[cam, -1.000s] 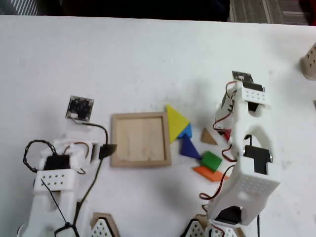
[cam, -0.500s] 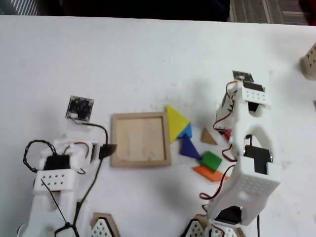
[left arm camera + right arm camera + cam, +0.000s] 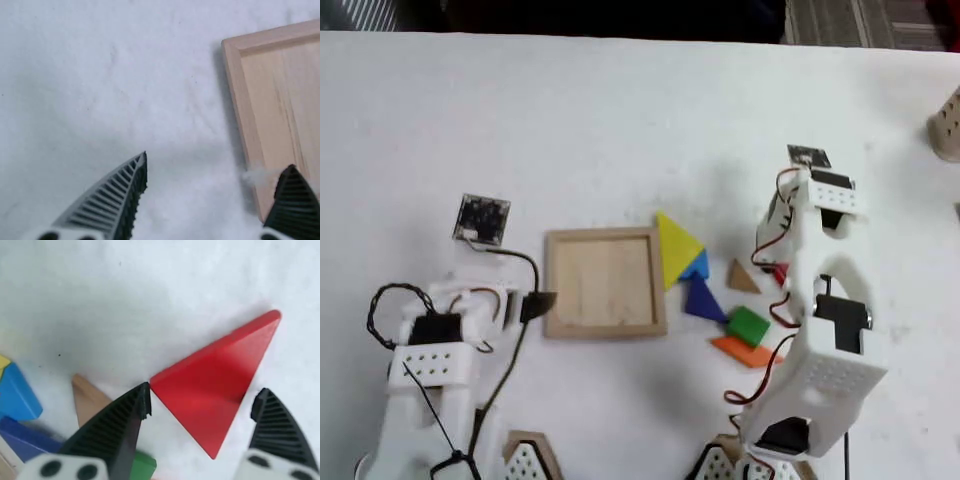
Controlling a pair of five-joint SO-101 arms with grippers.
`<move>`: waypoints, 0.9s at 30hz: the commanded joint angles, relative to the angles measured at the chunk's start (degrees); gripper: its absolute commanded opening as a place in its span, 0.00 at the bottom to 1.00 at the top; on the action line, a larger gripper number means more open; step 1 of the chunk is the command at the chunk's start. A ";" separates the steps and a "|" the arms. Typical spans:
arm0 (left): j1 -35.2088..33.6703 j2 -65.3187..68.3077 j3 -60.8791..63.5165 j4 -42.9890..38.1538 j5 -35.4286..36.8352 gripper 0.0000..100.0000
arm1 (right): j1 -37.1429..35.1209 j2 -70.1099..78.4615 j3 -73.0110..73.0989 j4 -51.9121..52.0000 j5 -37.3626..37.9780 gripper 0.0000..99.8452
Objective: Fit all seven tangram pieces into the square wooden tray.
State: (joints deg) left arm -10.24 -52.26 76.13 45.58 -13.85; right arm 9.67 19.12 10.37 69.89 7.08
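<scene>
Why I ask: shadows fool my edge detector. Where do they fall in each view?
High view: soft shade on the table beside the right arm. Left wrist view: a narrow dark band along the outer wall of the wooden tray. Right wrist view: faint shade on the table by the red triangle, no hard edge.

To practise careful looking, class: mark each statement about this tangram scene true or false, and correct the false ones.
1. The tray holds no pieces. True.
2. The right fingers are shut on the red triangle. False: they stand open over it.
3. The green square lies in the tray. False: it lies outside the tray, by the orange piece.
4. The left fingers are open at the tray's edge. True.
</scene>
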 commanded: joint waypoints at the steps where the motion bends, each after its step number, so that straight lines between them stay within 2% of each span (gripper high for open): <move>1: 0.75 -0.31 -0.53 -0.62 -0.44 0.39 | -0.40 -0.92 -0.70 -1.27 -3.34 0.33; 10: 0.75 -0.31 -0.53 -0.62 -0.44 0.39 | -1.01 -2.59 -0.18 -2.42 -3.87 0.36; 16: 0.75 -0.31 -0.44 -0.62 -0.44 0.39 | -1.10 -13.67 9.23 -7.43 -4.84 0.36; 23: 0.75 -0.31 -0.44 -0.53 -0.44 0.39 | -1.63 -27.74 18.37 -9.27 -14.24 0.36; 27: 0.66 -0.31 -0.44 -0.53 -0.44 0.39 | -3.21 -29.93 18.64 -9.36 -23.47 0.28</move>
State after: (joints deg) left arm -10.24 -52.26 76.13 45.58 -13.85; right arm 8.09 -7.25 29.01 61.36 -11.30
